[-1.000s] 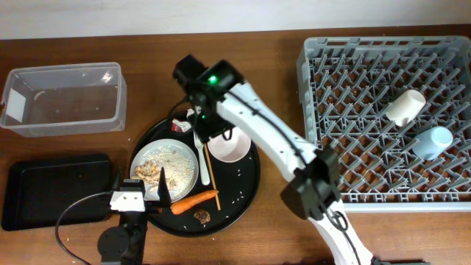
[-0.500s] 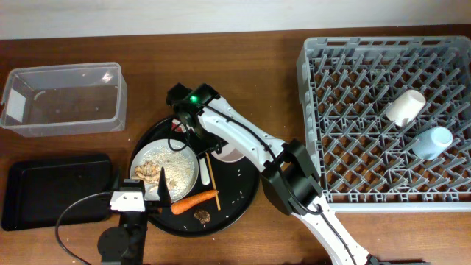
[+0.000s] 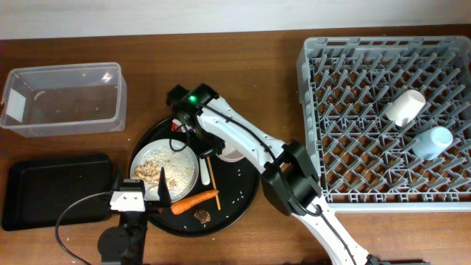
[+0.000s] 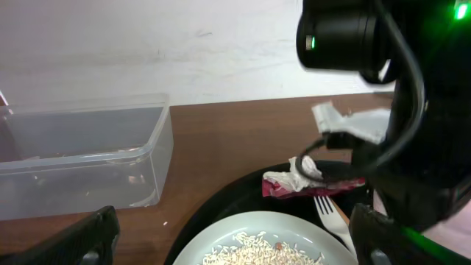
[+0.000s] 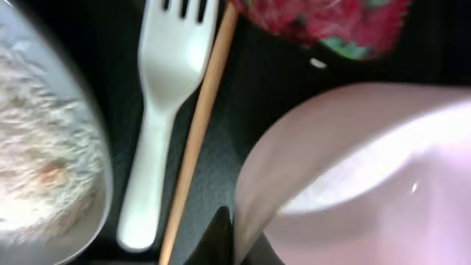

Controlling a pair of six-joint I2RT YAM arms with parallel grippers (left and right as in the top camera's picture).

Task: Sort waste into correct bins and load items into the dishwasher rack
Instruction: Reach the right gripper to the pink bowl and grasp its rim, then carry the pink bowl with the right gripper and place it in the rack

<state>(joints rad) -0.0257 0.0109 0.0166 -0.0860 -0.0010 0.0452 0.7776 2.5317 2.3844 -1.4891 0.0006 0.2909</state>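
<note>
Two end effectors work at the round black tray [image 3: 246,193] on the worktop [image 3: 272,44]. The right end effector [image 3: 200,137] sits at the tray's 12 o'clock, its fingers shut on the rim of the pink bowl [image 5: 353,169]. The left end effector [image 4: 234,221] stands wide open at 8 o'clock. The fork [image 5: 165,96] and chopstick [image 5: 199,132] lie between bowl and rice plate [image 4: 213,232]; the rack [image 3: 368,132] occupies 3 o'clock.

Since a second ago the right arm [image 3: 246,140] has folded in and dropped. Its green-lit wrist moves left and down to the upper rim of the black tray [image 3: 243,197], and its elbow draws away from the rack [image 3: 313,110]. The right tool [image 3: 207,146] now sits at the left edge of the pink bowl [image 3: 230,155], which the arm mostly covers.
</note>
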